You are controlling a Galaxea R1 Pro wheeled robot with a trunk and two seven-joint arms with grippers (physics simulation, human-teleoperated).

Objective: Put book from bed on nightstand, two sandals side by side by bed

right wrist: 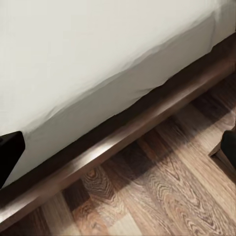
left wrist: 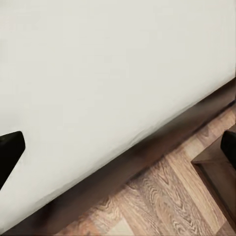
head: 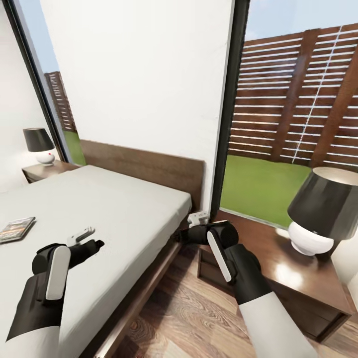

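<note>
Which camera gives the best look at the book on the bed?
The head view. There the book lies flat on the bed, at the picture's left edge beyond the left gripper, its cover printed with light and orange patches. The left wrist view looks at bare mattress, frame and floor; the right wrist view at the bed's side and floor.

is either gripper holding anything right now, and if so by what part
Nothing is held. The left gripper is open and empty over the bed, the right gripper open and empty beside the bed's edge. The book lies untouched on the mattress.
</note>
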